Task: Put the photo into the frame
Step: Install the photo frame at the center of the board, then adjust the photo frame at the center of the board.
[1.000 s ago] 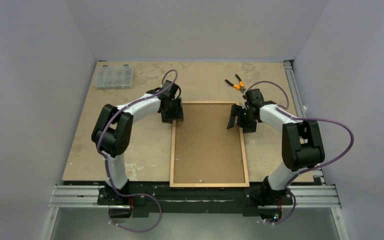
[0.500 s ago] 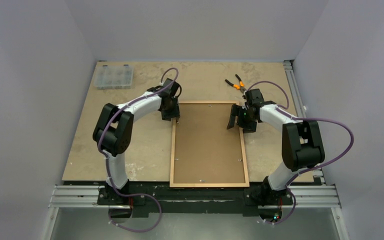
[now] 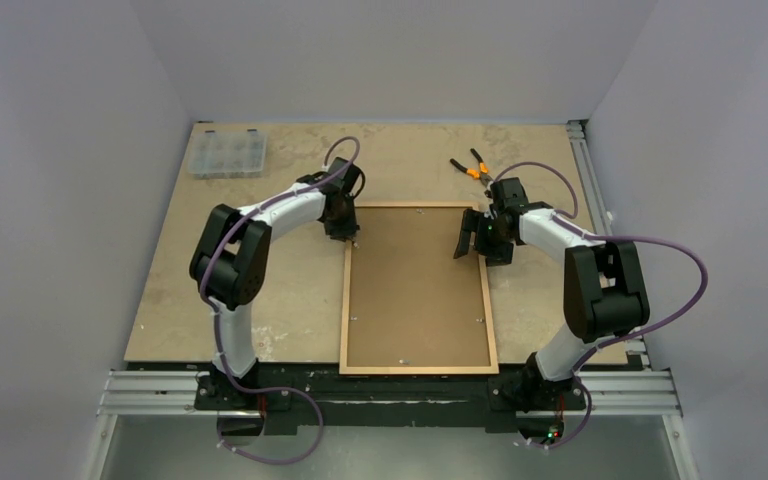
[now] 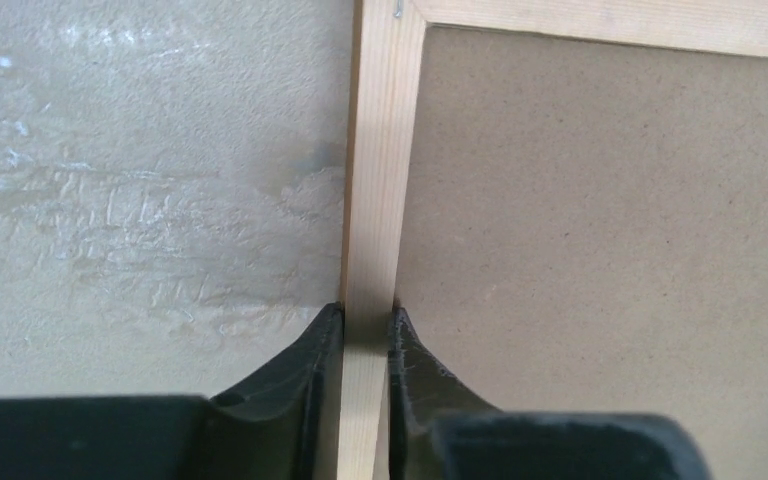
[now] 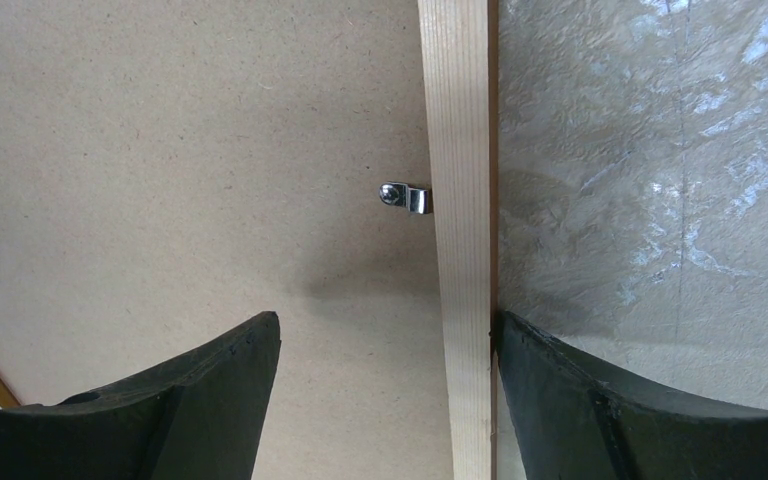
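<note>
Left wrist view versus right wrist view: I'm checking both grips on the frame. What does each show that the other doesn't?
Only the left wrist view: the left pincer closed on the frame side rail, plus a frame corner at the top. Only the right wrist view: the right pincer open, one finger over the backing panel, the other just outside the rail, and a small metal clip on the rail's inner edge. Both: the light wood rail, the backing panel and the table.

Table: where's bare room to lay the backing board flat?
Widest patch: left of the frame, between the parts box and the near edge, though the left arm crosses it. The far strip between box and pliers is shallow. Right of the frame is narrow, crowded by the right arm.
</note>
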